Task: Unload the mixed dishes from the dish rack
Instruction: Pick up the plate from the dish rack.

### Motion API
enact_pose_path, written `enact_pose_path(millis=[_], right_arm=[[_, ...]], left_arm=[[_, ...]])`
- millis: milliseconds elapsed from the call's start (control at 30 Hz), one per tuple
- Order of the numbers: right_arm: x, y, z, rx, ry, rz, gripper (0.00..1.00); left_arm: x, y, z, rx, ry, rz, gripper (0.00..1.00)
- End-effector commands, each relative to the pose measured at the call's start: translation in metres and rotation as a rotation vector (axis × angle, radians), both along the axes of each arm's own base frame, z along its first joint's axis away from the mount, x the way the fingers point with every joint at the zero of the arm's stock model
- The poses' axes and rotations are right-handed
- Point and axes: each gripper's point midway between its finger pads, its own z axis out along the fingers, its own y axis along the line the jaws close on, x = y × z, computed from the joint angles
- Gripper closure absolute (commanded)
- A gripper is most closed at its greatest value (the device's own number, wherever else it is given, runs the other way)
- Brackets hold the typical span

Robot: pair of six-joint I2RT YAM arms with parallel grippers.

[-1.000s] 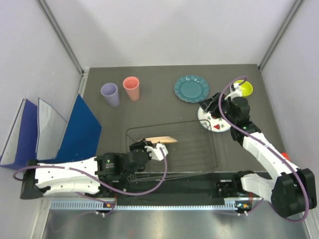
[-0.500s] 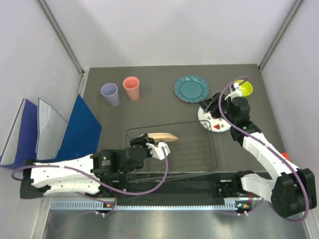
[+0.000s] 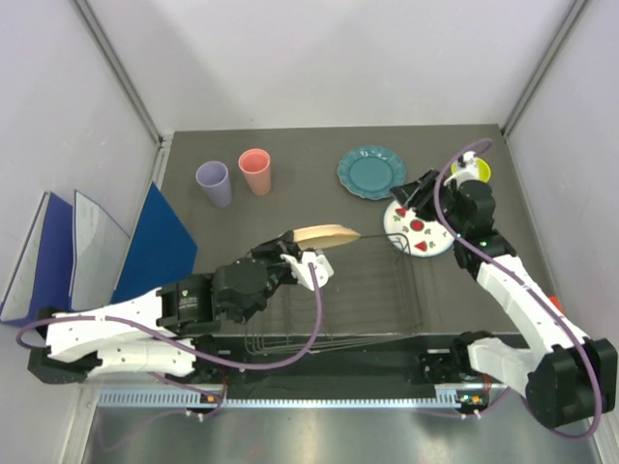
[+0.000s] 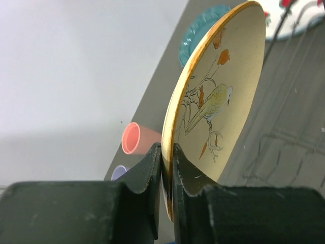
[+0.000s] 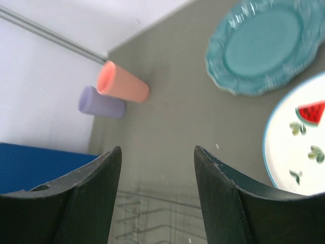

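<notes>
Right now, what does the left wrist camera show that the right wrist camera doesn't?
Only the left wrist view shows the peach plate with its bird picture, pinched on edge in the left tool. Only the right wrist view shows the right tool, open and empty, and a blue folder. Both show the teal plate, the white plate, the pink cup, the purple cup and the wire rack.
</notes>
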Motion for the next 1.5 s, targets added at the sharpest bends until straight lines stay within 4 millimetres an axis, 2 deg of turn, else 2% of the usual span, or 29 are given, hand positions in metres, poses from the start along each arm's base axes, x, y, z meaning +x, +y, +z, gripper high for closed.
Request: enact_pose_path(millis=[0,333,400,600,733,867,967,1000,1067,1100,1133,1267,1300,1333,1367,1400,1433,1467], right_arm=[[-0.005,-0.010,0.089,0.044,-0.202,-0.023,0.41],[-0.027,-0.020,0.124,0.084,-0.279,-0.061,0.40],[-0.031,-0.023,0.132,0.085,-0.299,-0.070,0.40],[-0.042,-0.029,0.148,0.085,-0.346,-0.087,0.40],[-0.044,-0.031,0.142,0.067,-0.320,-0.091,0.40],[-0.047,-0.027,0.134,0.056,-0.307,-0.064,0.39],[-0.051,-0.022,0.127,0.057,-0.308,-0.027,0.35],[-0.052,-0.020,0.127,0.066,-0.315,-0.014,0.23],[-0.056,-0.014,0.117,0.084,-0.287,0.019,0.18],[-0.059,-0.010,0.121,0.099,-0.309,0.044,0.15],[-0.060,-0.009,0.113,0.109,-0.292,0.050,0.14],[-0.068,-0.005,0.114,0.135,-0.313,0.083,0.13],[-0.072,0.000,0.114,0.146,-0.311,0.116,0.12],[-0.073,0.002,0.113,0.152,-0.309,0.131,0.12],[-0.075,0.004,0.115,0.162,-0.323,0.149,0.12],[-0.077,0.008,0.112,0.179,-0.313,0.169,0.12],[-0.078,0.007,0.113,0.187,-0.322,0.171,0.12],[-0.080,0.009,0.118,0.198,-0.346,0.182,0.12]], left_arm=[[0.006,-0.009,0.083,-0.279,-0.074,0.029,1.00],[0.009,-0.026,0.114,-0.591,0.124,0.013,1.00],[0.013,-0.024,0.121,-0.654,0.157,0.025,1.00],[0.033,-0.029,0.122,-0.806,0.311,0.030,1.00],[0.049,-0.027,0.118,-0.872,0.386,0.041,1.00],[0.057,-0.027,0.121,-0.985,0.476,0.034,1.00],[0.066,-0.023,0.125,-1.062,0.513,0.019,1.00],[0.067,-0.027,0.121,-1.097,0.564,0.011,1.00],[0.076,-0.025,0.119,-1.174,0.612,0.015,1.00],[0.083,-0.020,0.117,-1.207,0.624,0.031,1.00],[0.079,-0.026,0.114,-1.214,0.675,-0.011,1.00],[0.086,-0.029,0.103,-1.336,0.788,-0.053,1.00],[0.093,-0.024,0.104,-1.371,0.788,-0.065,1.00],[0.090,-0.027,0.102,-1.377,0.831,-0.106,1.00],[0.093,-0.028,0.090,-1.420,0.902,-0.095,1.00],[0.101,-0.024,0.097,-1.459,0.881,-0.132,1.00],[0.101,-0.025,0.094,-1.472,0.902,-0.147,1.00],[0.104,-0.028,0.082,-1.484,0.947,-0.145,1.00]])
